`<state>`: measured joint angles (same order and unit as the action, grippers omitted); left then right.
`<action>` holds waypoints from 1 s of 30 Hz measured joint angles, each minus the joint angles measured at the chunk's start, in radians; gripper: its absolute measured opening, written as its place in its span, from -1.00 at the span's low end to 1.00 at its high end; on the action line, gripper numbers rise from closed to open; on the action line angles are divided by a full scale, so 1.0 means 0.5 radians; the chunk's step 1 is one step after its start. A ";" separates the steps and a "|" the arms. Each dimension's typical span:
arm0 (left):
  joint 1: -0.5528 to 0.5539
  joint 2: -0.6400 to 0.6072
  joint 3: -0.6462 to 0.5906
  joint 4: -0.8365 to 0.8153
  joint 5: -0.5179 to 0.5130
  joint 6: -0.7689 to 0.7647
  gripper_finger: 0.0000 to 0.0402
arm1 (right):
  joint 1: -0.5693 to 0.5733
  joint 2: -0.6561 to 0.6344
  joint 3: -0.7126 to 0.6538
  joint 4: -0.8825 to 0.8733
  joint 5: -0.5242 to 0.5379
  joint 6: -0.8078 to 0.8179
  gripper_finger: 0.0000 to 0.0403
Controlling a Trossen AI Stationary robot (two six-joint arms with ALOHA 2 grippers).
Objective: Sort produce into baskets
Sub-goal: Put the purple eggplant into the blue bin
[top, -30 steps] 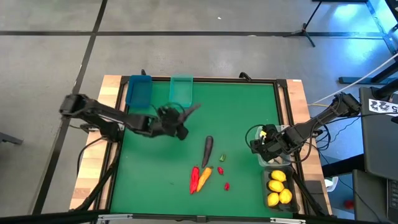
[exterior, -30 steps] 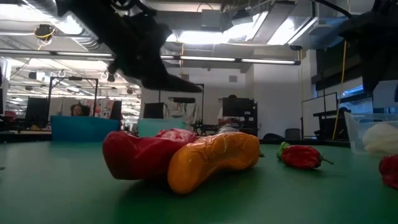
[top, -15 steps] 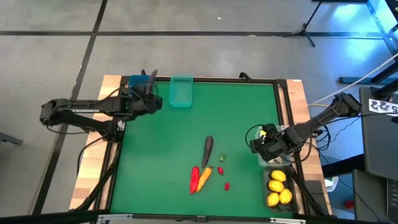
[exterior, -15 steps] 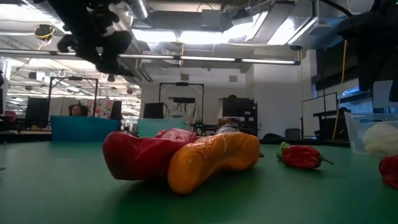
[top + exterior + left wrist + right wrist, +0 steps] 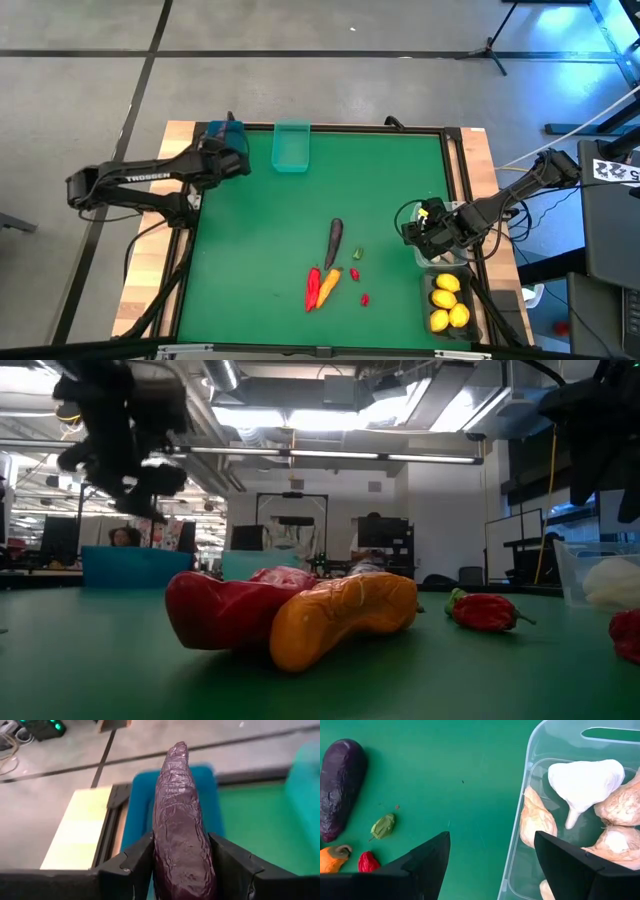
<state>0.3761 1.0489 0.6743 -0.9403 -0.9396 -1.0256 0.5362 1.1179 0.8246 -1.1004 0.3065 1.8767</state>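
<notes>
Over the green table [image 5: 260, 250], the left gripper [image 5: 181, 865] clamps a dark purple eggplant [image 5: 181, 835] above the blue bin [image 5: 135, 815] at the far left corner. The right gripper [image 5: 490, 855] hangs with fingers spread beside the clear bin [image 5: 530, 740], which holds what look like garlic bulbs [image 5: 585, 782]. A second eggplant [image 5: 333, 241] lies mid-table near the orange pepper and red chili peppers [image 5: 313, 285].

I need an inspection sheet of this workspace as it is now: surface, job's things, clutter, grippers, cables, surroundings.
Surface: green mat on a wooden table.
Job's things: blue bin and teal bin at the far edge; clear bin holding garlic bulbs; lemons in a bin at the near right; on the mat, a purple eggplant, an orange pepper, red chili peppers and a green bit.
Clutter: nothing seen.
Grippers: left gripper shut on an eggplant above the blue bin; right gripper open beside the clear bin.
Cables: cables run along the right arm.
Surroundings: grey floor, a tripod.
</notes>
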 joint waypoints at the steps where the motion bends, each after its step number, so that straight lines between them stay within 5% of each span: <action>1: 0.008 0.000 -0.049 0.012 0.020 0.007 -0.16 | 0.001 0.000 0.000 0.000 0.000 0.000 0.44; 12: 0.034 0.000 -0.344 0.428 0.037 0.220 -0.16 | 0.000 -0.001 0.000 0.004 -0.059 0.000 0.44; 20: 0.270 0.000 -0.348 0.736 0.278 0.685 -0.16 | 0.001 -0.001 0.000 0.023 -0.095 0.002 0.44; 30: 0.502 0.000 -0.348 0.773 0.410 0.886 -0.16 | 0.000 -0.001 0.000 0.043 -0.094 0.002 0.44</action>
<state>0.6273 1.0489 0.5003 -0.5537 -0.7345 -0.5825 0.5362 1.1175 0.8246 -1.0786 0.2596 1.8778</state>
